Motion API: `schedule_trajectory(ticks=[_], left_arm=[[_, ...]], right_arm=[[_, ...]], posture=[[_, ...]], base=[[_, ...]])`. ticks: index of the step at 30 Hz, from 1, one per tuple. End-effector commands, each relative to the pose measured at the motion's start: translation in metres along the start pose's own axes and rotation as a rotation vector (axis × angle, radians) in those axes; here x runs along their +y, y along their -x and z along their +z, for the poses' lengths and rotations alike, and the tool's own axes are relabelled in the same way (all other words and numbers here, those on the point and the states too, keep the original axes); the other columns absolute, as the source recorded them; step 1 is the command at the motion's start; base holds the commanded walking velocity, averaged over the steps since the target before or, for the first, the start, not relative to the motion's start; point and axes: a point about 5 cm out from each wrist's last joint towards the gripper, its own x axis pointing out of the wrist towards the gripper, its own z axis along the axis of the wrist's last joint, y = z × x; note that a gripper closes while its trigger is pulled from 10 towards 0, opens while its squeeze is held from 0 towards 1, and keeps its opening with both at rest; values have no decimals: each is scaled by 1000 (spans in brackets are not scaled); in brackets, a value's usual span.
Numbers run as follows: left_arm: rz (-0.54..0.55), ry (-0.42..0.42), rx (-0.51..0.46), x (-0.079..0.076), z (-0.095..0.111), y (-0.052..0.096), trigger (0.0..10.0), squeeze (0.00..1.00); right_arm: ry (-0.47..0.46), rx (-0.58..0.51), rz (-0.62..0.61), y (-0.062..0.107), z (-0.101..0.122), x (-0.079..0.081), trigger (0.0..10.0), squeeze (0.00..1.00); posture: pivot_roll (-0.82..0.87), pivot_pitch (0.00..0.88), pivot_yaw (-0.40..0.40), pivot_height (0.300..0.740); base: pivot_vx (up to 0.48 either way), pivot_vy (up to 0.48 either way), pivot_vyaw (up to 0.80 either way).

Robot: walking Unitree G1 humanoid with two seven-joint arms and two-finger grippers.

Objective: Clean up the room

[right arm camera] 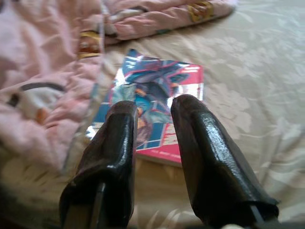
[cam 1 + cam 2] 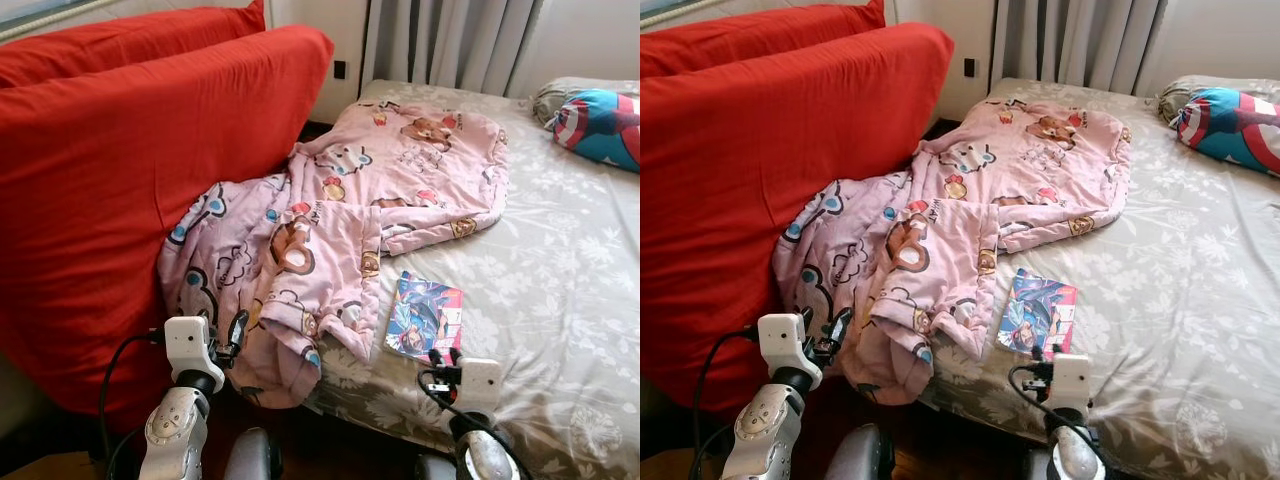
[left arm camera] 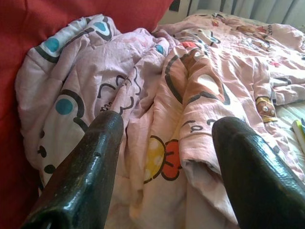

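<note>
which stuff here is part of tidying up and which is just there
To tidy: pink blanket spilling off the bed; book, with the right pincer near it; left pincer by the blanket.

Just there: red cushions, pillow, curtain.

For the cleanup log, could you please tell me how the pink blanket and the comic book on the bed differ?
The pink blanket is large, soft and rumpled, while the comic book is small, flat and rigid. The pink blanket spills over the bed's edge against the red sofa; the comic book lies wholly on the bedsheet. Both carry cartoon prints.
</note>
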Motion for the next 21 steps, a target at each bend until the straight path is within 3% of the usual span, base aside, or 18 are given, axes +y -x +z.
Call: schedule_trajectory(ticks=[1, 21], left_arm=[[-6, 0, -1, -1, 2, -1, 10000, 0], [-15, -1, 3, -2, 1, -2, 10000, 0]], right_arm=[[-7, 17, -17, 0, -2, -3, 10000, 0], [-6, 9, 76, -2, 2, 9, 10000, 0]], posture=[[32, 43, 21, 608], [28, 45, 24, 608]], base=[[292, 0, -500], [307, 0, -25]])
